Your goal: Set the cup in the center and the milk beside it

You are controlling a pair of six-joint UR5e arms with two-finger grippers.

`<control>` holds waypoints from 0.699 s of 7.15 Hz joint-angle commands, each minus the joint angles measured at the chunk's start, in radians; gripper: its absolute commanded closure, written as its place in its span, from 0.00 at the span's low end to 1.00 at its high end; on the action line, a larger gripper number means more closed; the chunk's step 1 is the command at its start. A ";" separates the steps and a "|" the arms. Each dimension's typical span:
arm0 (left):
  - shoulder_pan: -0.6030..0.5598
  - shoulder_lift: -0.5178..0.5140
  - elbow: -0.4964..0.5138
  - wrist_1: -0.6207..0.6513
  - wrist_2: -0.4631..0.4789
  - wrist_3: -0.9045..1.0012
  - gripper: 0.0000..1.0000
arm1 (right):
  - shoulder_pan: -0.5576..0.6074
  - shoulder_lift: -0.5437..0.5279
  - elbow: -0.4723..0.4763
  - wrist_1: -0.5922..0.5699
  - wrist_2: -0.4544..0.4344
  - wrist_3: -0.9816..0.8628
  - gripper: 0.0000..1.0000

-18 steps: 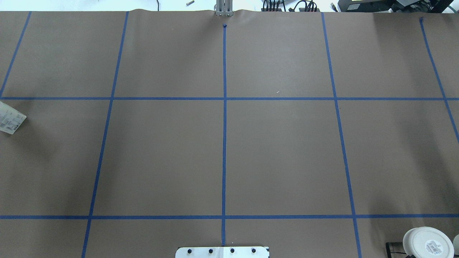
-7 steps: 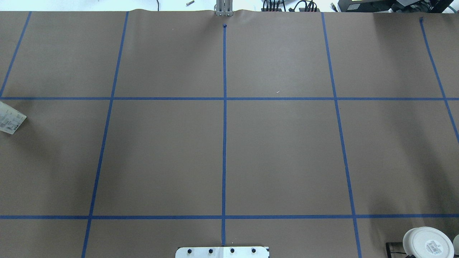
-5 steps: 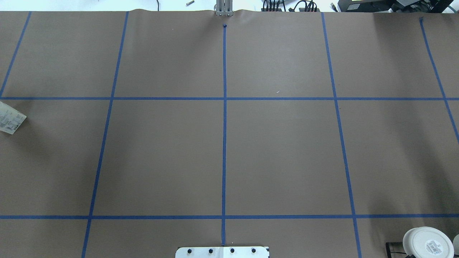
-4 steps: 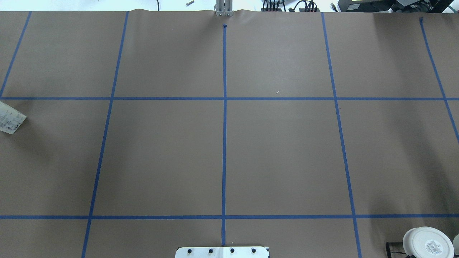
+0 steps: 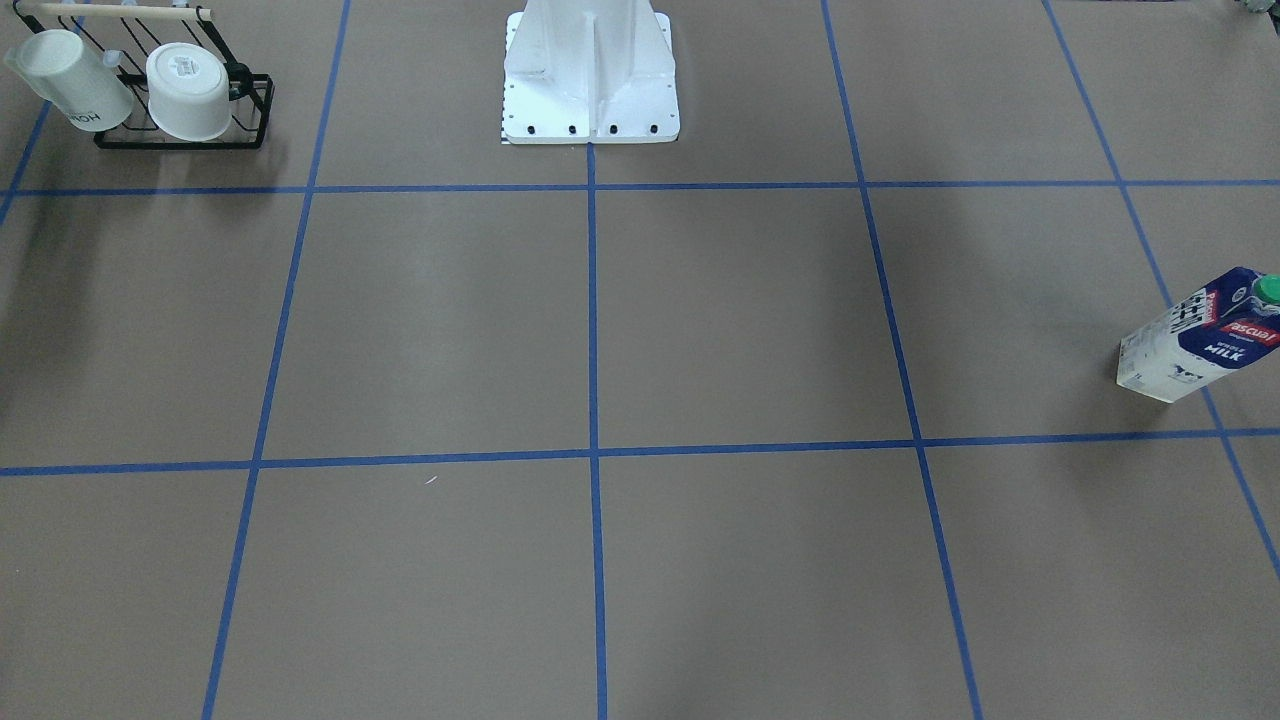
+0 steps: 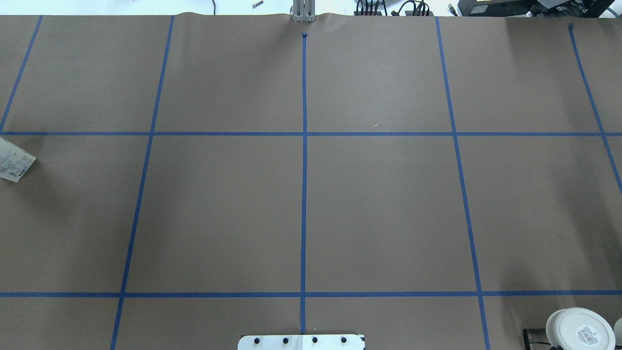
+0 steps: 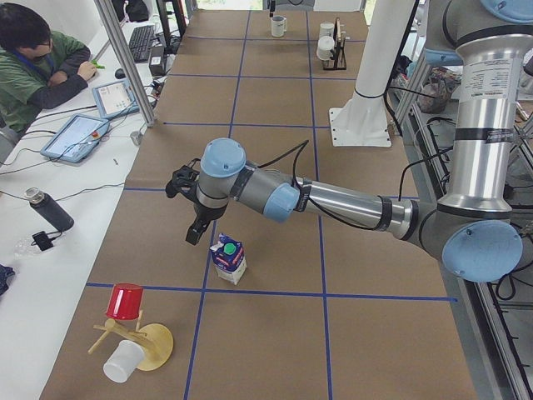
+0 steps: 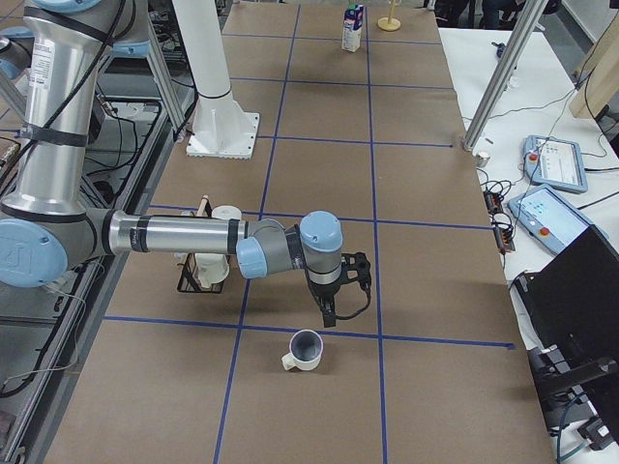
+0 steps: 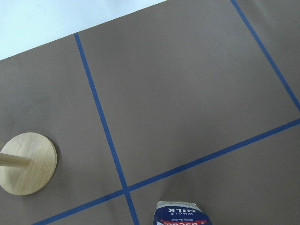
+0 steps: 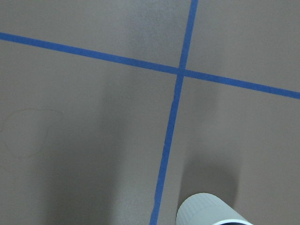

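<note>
**Cup and milk parked at opposite ends**

The milk [image 7: 227, 258], a boxy carton with a dark blue top and round green cap, stands upright at the left end of the tabletop [image 6: 218, 209], well apart from the center [image 6: 304, 209] (brown paper, blue tape grid). The left hand [image 7: 192, 236] hangs fingers-down at its 10 o'clock. The cup [image 8: 307, 348], a ribbed white mug, sits at the right end, with the right hand [image 8: 328, 317] pointing down at its 1 o'clock. Can't tell how wide either hand is.
</note>
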State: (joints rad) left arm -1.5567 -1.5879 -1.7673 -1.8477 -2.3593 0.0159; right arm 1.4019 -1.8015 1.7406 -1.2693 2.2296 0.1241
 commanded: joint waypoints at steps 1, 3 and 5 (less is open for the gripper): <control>0.001 -0.001 0.006 -0.024 0.000 -0.002 0.02 | -0.041 -0.056 -0.024 0.088 -0.042 0.048 0.03; 0.000 -0.001 0.005 -0.025 0.000 -0.002 0.02 | -0.076 -0.065 -0.029 0.093 -0.073 0.051 0.15; 0.000 -0.001 0.008 -0.025 0.000 -0.002 0.02 | -0.110 -0.068 -0.039 0.091 -0.079 0.055 0.59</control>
State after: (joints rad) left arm -1.5569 -1.5892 -1.7609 -1.8726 -2.3593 0.0138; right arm 1.3146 -1.8681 1.7091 -1.1777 2.1565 0.1781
